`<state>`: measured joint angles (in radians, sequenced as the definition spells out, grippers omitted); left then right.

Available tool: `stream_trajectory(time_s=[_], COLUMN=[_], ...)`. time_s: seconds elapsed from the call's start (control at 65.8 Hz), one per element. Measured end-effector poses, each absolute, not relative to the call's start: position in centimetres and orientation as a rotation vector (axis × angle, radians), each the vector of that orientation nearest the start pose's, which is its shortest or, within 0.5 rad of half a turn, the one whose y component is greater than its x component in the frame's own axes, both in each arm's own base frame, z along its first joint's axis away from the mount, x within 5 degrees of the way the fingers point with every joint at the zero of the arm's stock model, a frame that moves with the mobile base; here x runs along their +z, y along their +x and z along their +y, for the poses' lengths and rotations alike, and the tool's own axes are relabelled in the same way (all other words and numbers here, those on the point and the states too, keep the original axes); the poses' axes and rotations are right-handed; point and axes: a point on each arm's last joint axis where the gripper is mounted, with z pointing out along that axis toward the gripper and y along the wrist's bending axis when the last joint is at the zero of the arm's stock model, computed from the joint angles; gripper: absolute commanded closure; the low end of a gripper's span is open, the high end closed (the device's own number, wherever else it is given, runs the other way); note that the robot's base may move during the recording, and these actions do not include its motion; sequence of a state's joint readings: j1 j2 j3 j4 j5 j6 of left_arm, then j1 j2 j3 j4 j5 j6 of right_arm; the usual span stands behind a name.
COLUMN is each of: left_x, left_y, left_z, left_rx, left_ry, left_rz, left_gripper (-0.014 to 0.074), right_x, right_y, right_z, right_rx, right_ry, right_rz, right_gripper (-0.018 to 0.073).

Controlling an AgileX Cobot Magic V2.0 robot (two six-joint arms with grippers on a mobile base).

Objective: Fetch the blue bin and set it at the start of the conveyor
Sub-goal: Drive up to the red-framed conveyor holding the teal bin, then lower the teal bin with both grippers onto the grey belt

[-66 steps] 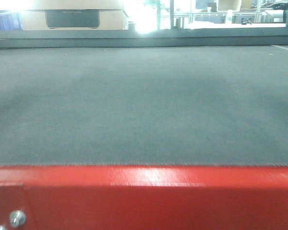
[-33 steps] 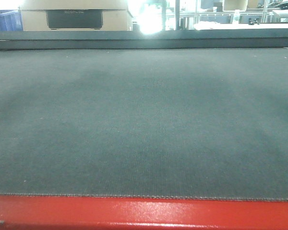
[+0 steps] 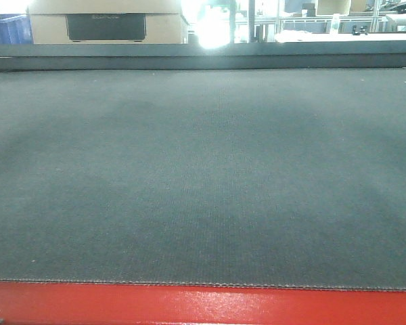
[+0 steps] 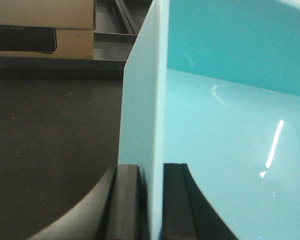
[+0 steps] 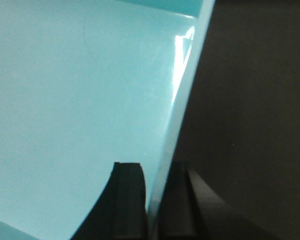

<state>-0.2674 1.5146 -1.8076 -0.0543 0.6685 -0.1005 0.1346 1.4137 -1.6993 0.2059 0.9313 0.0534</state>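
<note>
The blue bin (image 4: 230, 125) is a pale cyan tub, seen only in the wrist views. My left gripper (image 4: 151, 172) is shut on its left wall, one finger outside and one inside. My right gripper (image 5: 156, 172) is shut on its right wall (image 5: 80, 100) in the same way. The conveyor start (image 3: 203, 169) is a wide dark grey woven belt with a glossy red front edge (image 3: 203, 306), filling the front view. The dark belt also shows beside the bin in the left wrist view (image 4: 50, 145) and the right wrist view (image 5: 250, 110). Bin and grippers do not show in the front view.
Behind the belt runs a dark rail (image 3: 203, 55). Beyond it stand a cardboard box with a dark label (image 3: 105, 24), a dark royal-blue bin (image 3: 7, 30) at far left, and shelving at the right. The box shows in the left wrist view (image 4: 40, 25).
The front view has moved toward and over the belt: the red front edge has dropped to the bottom of the frame and its bolts have gone out of view.
</note>
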Motion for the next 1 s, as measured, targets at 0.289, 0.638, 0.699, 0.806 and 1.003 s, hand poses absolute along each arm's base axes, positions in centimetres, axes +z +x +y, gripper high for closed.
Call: stream_trajectory(time_s=[0.289, 0.638, 0.699, 0.806, 1.003], left_x=[49.5, 49.5, 49.5, 49.5, 48.5], left_y=[32.2, 32.2, 32.2, 32.2, 31.8], left_z=[-9.1, -9.1, -9.1, -9.1, -9.2], left_rx=[-0.316, -0.316, -0.316, -0.316, -0.32], left_ry=[0.14, 0.14, 0.14, 0.139, 0.149], left_rz=[1.865, 1.865, 1.865, 1.861, 1.98], left_gripper=[0.0708, 0.0708, 0.0708, 0.0708, 0.0708], right_x=[47.3, 47.3, 47.3, 47.3, 46.9], right_y=[29.1, 29.1, 29.1, 29.1, 28.9], right_z=[5.5, 5.5, 5.5, 5.5, 5.5], right_rx=[0.359, 0.359, 0.359, 0.359, 0.356], right_ry=[-0.053, -0.053, -0.053, -0.053, -0.061], right_rz=[2.131, 2.131, 2.131, 2.131, 2.178], right_gripper=[0.0712, 0.0712, 0.0712, 0.0712, 0.0712])
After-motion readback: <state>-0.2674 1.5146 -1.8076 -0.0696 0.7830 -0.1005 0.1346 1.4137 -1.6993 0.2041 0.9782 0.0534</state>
